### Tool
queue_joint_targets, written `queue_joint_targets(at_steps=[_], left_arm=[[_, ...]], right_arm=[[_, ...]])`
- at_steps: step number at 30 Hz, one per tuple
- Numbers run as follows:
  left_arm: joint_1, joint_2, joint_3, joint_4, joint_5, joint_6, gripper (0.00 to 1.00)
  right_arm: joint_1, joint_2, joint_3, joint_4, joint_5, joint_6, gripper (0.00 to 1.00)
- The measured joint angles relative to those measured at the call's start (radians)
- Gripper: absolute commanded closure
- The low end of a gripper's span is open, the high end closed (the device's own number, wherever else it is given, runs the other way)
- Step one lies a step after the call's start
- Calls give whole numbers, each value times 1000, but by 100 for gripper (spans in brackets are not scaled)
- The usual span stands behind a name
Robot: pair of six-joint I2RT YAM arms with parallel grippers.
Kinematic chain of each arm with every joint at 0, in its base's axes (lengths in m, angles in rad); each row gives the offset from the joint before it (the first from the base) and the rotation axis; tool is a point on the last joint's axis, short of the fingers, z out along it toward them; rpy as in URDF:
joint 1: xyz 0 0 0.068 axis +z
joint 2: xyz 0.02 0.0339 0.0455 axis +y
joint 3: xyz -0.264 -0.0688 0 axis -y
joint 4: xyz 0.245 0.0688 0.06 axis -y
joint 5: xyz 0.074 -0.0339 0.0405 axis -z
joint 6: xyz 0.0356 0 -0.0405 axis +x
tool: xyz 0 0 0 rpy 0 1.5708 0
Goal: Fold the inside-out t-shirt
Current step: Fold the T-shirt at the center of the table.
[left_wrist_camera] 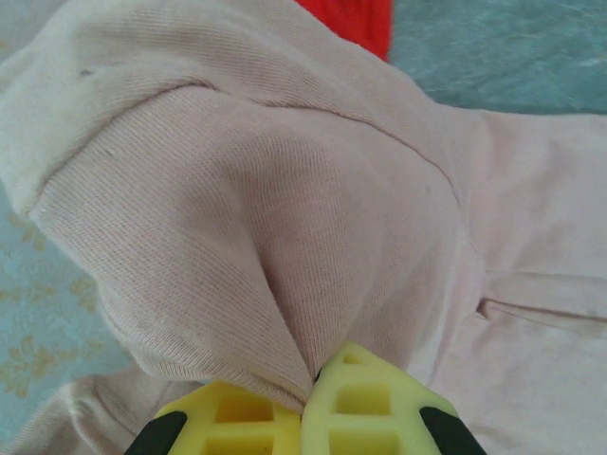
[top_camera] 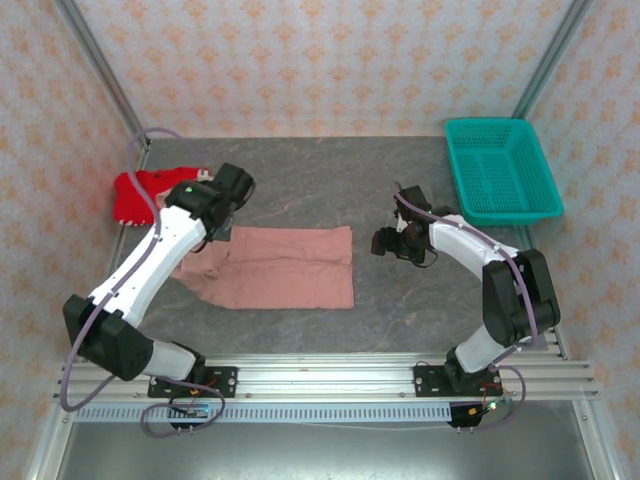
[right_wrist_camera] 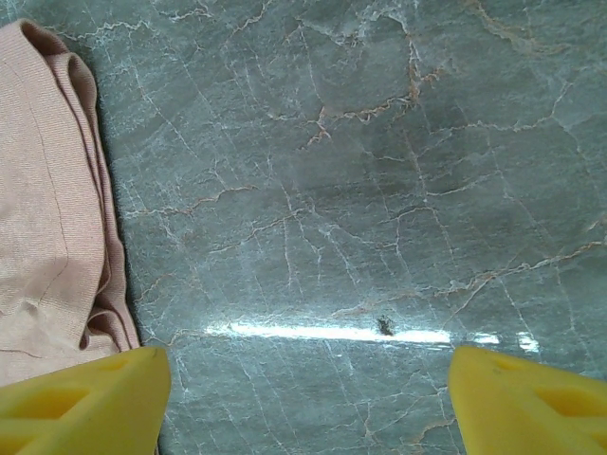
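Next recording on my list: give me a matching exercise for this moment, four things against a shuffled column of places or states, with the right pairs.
Things:
1. left gripper
2. right gripper
3. red garment
4. teal basket

Places or states:
A. at the far right corner of the table
B. shut, pinching a fold of the t-shirt
C. open, over bare table beside the shirt's edge
D. at the far left, just beyond the shirt

Pairs: 1-B, 2-C, 3-D, 4-A
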Motion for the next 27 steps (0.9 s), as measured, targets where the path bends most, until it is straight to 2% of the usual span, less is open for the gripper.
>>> queue_joint_targets(at_steps=[10, 15, 21, 27], left_arm=[[-280, 293, 161, -65, -26, -84, 100], [-377, 447, 219, -69, -26, -102, 100], [-429, 573, 274, -64, 6, -101, 100], [-430, 622, 319, -41, 100, -106, 100]], right_arm=[[0, -6, 0, 0, 1, 0, 22], [0, -21, -1, 0, 4, 0, 22], [-8, -39, -21, 0, 19, 1, 22], [-21, -55, -41, 0, 32, 2, 23]])
